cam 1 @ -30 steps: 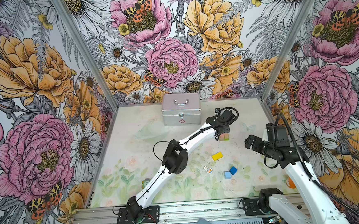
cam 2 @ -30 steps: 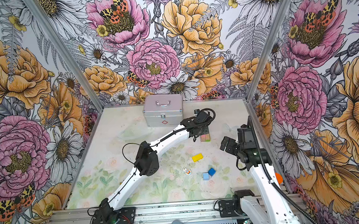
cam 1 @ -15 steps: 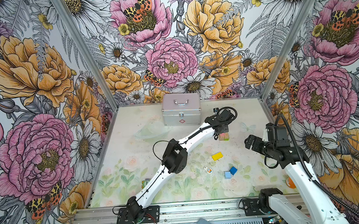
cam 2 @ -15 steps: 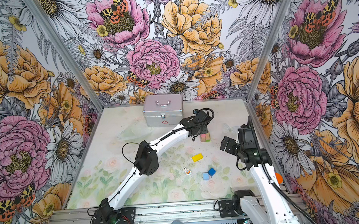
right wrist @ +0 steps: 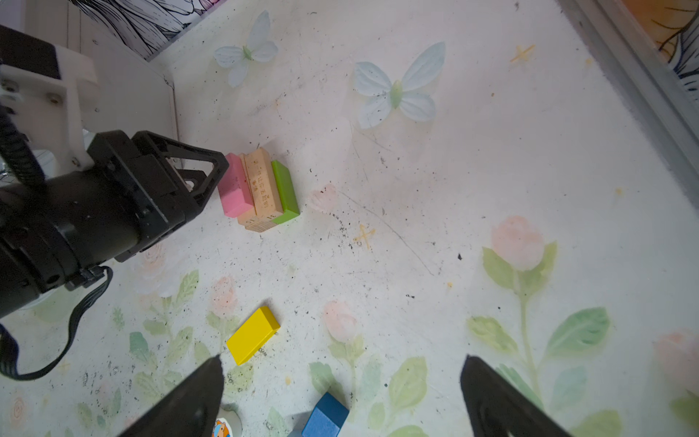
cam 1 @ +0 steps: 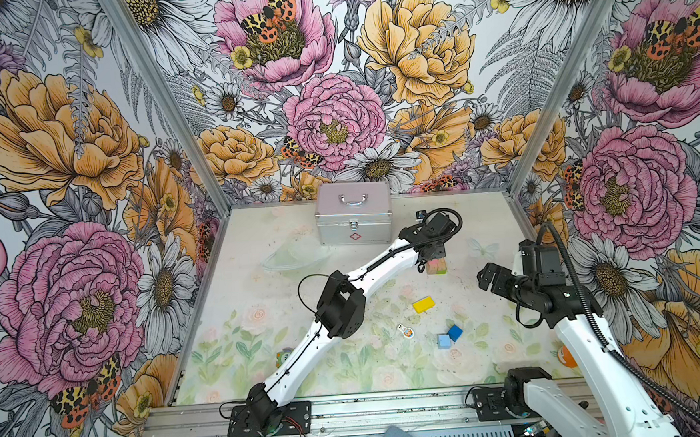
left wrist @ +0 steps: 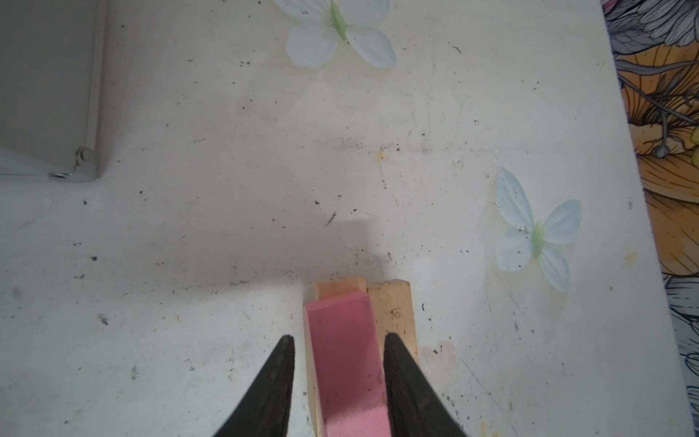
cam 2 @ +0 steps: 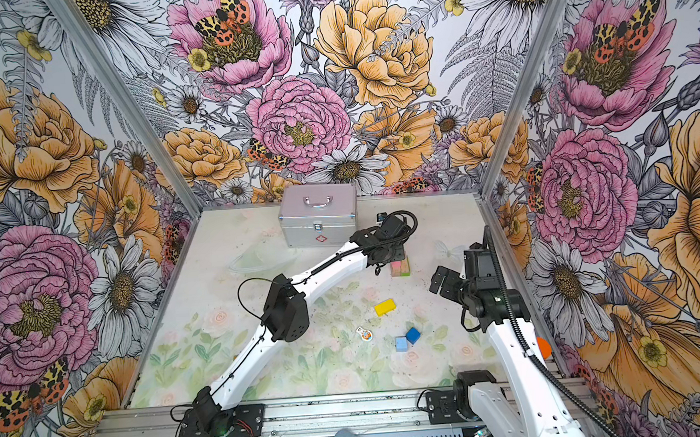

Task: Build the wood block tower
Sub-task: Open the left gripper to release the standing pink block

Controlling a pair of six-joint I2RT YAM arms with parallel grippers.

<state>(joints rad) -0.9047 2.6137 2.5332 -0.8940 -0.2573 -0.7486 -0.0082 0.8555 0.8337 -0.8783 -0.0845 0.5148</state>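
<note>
- Seven wood blocks (cam 2: 385,307) are counted on the table (cam 1: 481,220): one pink, two tan, one green, one yellow, one dark blue and one light blue.
- Four of them are gathered into the tower (cam 2: 399,266) (only two layers high), which is set near the one silver metal case (cam 1: 354,219).
- In it, the pink block (right wrist: 235,187) is laid on one of the two tan blocks (left wrist: 395,314). The other tan one is set just beside it, and the green block (right wrist: 284,189) is pressed against that one.
- Three blocks are left loose towards the front: the yellow block (right wrist: 252,336) alone, and the dark blue block (cam 1: 455,332) and light blue block (cam 1: 443,341) touching each other.
- One flat cartoon figure piece (cam 1: 407,331) is seen near the yellow block.
- Astride the pink block, the left gripper (left wrist: 336,340) is placed with one finger against its side and a sliver of gap at the other. Whether the block is clamped cannot be told.
- Near the loose blocks, the right gripper (right wrist: 342,359) is held above the table, its fingers spread wide and nothing gripped.
</note>
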